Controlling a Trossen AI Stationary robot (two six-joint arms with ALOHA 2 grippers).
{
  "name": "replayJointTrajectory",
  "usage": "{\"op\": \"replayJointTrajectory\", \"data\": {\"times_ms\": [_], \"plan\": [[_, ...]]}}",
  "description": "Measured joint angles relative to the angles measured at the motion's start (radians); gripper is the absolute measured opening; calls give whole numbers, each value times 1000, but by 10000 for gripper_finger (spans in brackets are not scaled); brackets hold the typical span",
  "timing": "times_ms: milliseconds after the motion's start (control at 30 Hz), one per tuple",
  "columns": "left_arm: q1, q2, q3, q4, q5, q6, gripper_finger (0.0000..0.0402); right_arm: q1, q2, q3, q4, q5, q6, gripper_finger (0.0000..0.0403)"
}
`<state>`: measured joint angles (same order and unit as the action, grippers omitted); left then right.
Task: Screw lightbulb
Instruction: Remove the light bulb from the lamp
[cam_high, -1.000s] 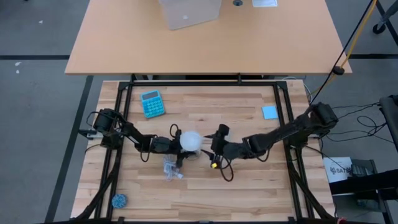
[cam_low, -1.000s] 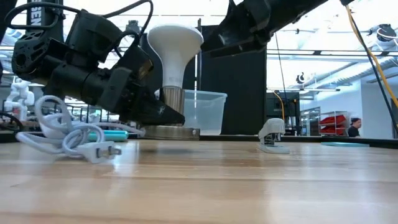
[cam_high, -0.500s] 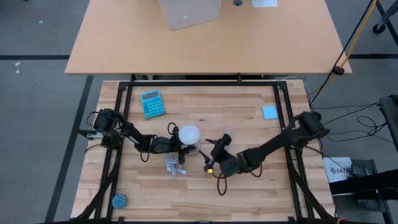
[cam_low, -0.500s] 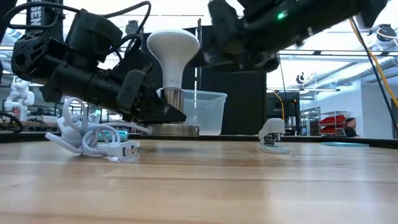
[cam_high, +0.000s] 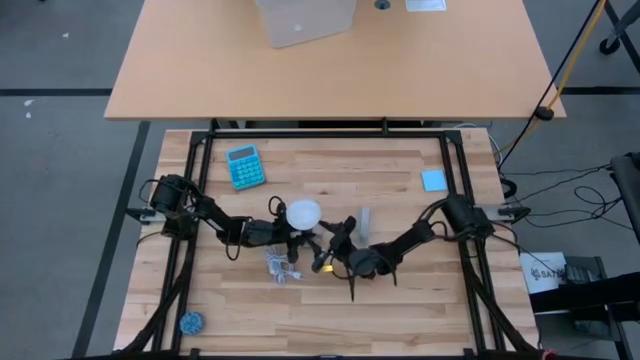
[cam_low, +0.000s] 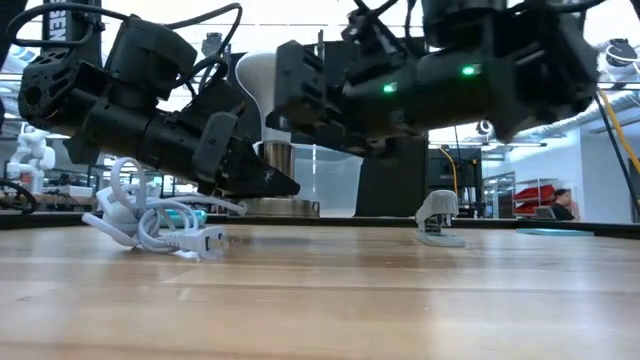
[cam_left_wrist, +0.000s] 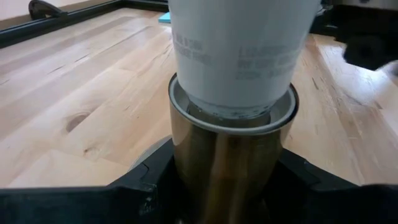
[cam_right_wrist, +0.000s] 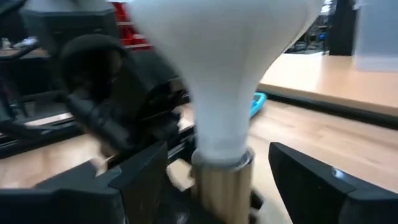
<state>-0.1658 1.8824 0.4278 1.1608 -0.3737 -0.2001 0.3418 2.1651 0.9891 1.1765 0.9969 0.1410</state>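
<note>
While the left end effector (cam_high: 283, 232) clamps the metal socket (cam_left_wrist: 227, 155) steady on the bench (cam_high: 400, 300), the upright lightbulb (cam_high: 303, 213) sits in it; the right end effector (cam_high: 326, 243) stands wide beside it, apparently to twist.

Robotics lab, wooden workbench (cam_high: 400, 160) in black frame, open hall behind, red shelving (cam_low: 527, 197), distant person (cam_low: 570, 204)

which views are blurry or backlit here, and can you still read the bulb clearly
Right wrist view: the lightbulb and the left arm behind it are smeared. Low view: bright room behind, so both arms read as dark shapes. Left wrist view: sharp, faint print legible on the bulb above the metal socket. High view: evenly lit.
</note>
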Motion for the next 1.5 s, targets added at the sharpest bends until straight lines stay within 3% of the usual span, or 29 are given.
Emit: {"op": "replayJointTrajectory", "data": {"times_ms": [500,867,1133,1267,1500], "plan": [[0,0,0,1,-1,-1,176,-72,5,97,-1,-64,-178,268],[-1,0,0,8,104,47,176,-92,6,97,-11,-207,-180,166],[-7,0,-5,-3,178,74,176,-91,1,93,-62,-258,-166,165],[-12,0,-6,-3,237,102,176,-92,-23,59,-66,-351,-163,162],[-11,0,4,1,354,132,176,-119,-108,-40,-82,-617,-141,159]]}}
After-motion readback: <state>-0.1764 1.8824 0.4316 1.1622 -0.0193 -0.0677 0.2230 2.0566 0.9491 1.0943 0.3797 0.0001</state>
